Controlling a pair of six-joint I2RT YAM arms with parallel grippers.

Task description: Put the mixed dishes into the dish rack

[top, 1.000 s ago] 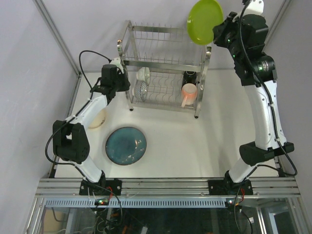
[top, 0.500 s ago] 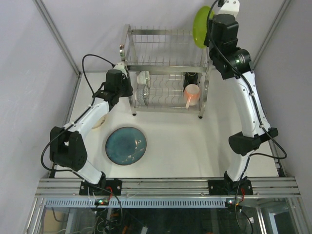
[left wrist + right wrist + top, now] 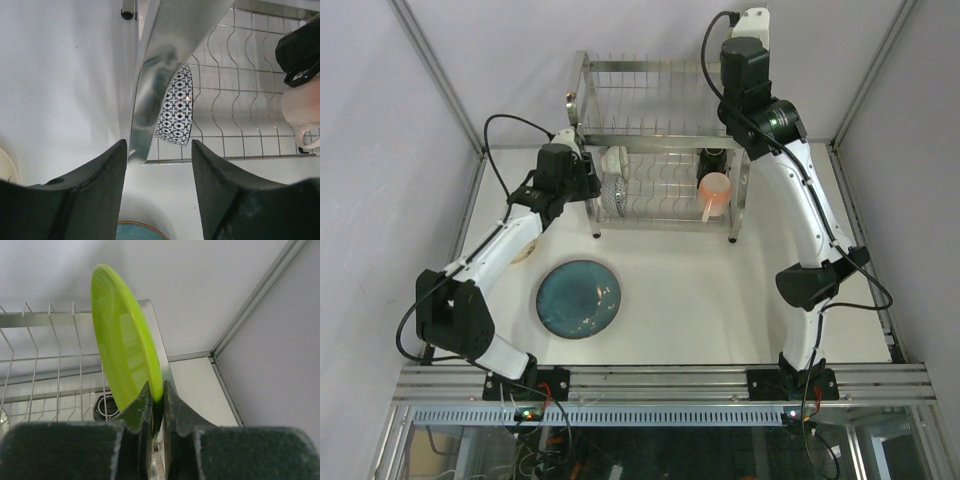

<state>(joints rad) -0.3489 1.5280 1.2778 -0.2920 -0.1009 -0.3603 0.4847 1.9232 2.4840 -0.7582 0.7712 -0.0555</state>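
Observation:
My right gripper (image 3: 157,391) is shut on the rim of the lime-green plate (image 3: 125,345) and holds it on edge above the right end of the dish rack's (image 3: 660,138) upper shelf (image 3: 50,342). The top view hides the plate behind the right wrist (image 3: 742,62). My left gripper (image 3: 157,146) is open and empty beside the rack's left front post (image 3: 150,75). On the lower shelf are the patterned bowl (image 3: 610,190) (image 3: 175,112), a pale bowl (image 3: 615,157), the pink mug (image 3: 712,190) (image 3: 300,107) and the dark-handled mug (image 3: 711,158) (image 3: 106,407).
The blue-grey plate (image 3: 578,298) lies flat on the table in front of the rack, its rim showing in the left wrist view (image 3: 140,232). The cream plate (image 3: 524,250) lies partly under the left arm. Frame posts stand at the back corners.
My right arm has swung left with the green plate, turning it edge-on over the rack's top right. My left gripper has shifted slightly right towards the rack's post.

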